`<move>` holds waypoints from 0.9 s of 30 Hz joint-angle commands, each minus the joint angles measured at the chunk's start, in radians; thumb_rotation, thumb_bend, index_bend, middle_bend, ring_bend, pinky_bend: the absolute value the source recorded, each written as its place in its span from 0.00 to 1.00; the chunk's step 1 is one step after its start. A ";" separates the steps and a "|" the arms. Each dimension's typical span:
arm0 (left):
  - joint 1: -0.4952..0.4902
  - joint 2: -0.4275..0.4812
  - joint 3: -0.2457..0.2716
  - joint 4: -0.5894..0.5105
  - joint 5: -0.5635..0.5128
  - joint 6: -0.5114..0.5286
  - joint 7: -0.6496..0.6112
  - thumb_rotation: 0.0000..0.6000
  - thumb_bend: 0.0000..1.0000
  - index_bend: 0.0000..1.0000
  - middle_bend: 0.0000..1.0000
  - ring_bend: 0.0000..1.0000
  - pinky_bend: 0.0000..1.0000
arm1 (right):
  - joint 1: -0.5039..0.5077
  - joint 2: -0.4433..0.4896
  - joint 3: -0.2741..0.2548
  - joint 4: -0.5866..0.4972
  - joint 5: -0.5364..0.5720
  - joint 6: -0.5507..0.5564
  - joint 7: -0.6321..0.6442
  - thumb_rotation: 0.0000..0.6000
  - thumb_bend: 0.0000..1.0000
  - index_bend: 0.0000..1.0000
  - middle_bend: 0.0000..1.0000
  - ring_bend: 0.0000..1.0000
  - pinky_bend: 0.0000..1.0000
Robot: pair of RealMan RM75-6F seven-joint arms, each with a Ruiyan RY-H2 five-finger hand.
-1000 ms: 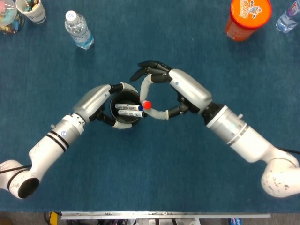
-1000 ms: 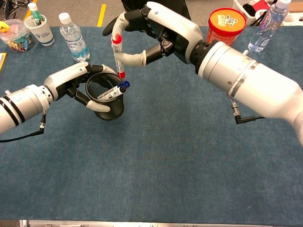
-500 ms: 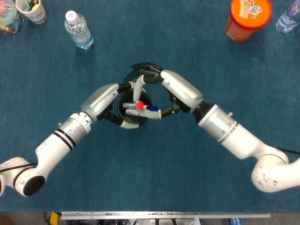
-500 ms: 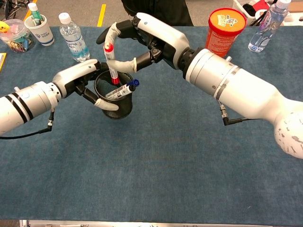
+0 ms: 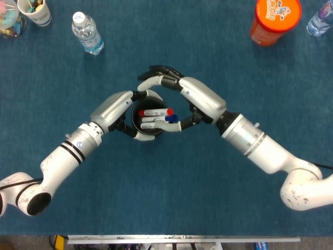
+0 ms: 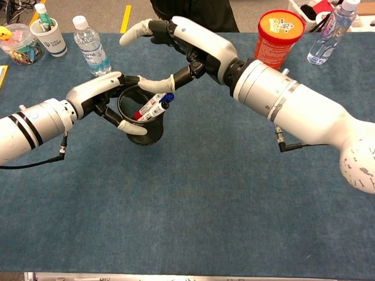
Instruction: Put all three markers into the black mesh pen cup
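Observation:
The black mesh pen cup (image 5: 146, 119) (image 6: 144, 120) is held above the table, gripped around its side by my left hand (image 5: 118, 111) (image 6: 103, 93). Three markers lie slanted inside it: a red-capped marker (image 5: 154, 112) (image 6: 145, 107), a blue-capped marker (image 5: 158, 119) (image 6: 160, 104) and a third marker (image 5: 151, 125) beneath them. My right hand (image 5: 177, 96) (image 6: 170, 50) hovers just above and behind the cup's rim, fingers spread, holding nothing.
A water bottle (image 5: 87, 33) (image 6: 89, 45) and a white paper cup (image 5: 35, 10) (image 6: 49, 34) stand at the back left. An orange canister (image 5: 276, 20) (image 6: 277, 38) and a second bottle (image 5: 318, 20) (image 6: 330, 32) stand at the back right.
My right hand lowered the red-capped marker over the cup and let it go; it now lies inside with the others. The right hand's fingers have opened.

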 commanded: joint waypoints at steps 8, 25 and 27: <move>0.019 -0.023 0.012 0.049 -0.011 0.016 -0.012 1.00 0.11 0.30 0.33 0.33 0.23 | -0.074 0.135 -0.019 -0.021 -0.072 0.113 -0.103 1.00 0.21 0.29 0.18 0.05 0.01; 0.039 -0.116 0.032 0.206 -0.002 0.018 -0.071 1.00 0.11 0.30 0.33 0.29 0.22 | -0.193 0.390 -0.077 -0.013 -0.100 0.153 -0.041 1.00 0.20 0.29 0.18 0.05 0.01; 0.042 -0.124 0.033 0.216 -0.001 0.021 -0.078 1.00 0.11 0.30 0.33 0.29 0.22 | -0.199 0.398 -0.078 -0.010 -0.096 0.153 -0.033 1.00 0.20 0.29 0.18 0.05 0.01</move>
